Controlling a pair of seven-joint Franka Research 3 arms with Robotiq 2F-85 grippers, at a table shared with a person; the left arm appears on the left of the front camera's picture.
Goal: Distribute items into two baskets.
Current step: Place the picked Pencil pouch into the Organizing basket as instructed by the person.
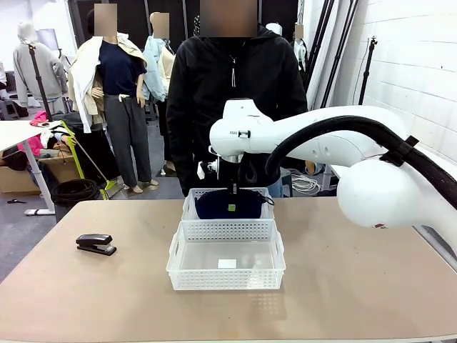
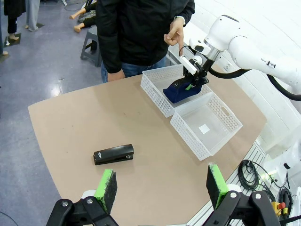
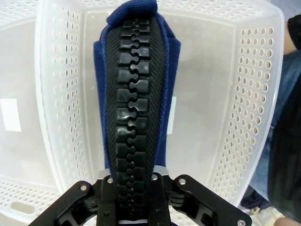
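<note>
The dark navy zip pouch rests inside the far basket. My right gripper reaches down into that basket with its jaws shut on the pouch's black zipper strip. The near basket touches the far one and holds just its white label. A black stapler lies on the table to the left. My left gripper hangs open above the table, well short of the stapler.
A person in a black jacket stands at the far edge, right behind the baskets, with one hand raised near my right arm. My right arm spans the right side above the tan table.
</note>
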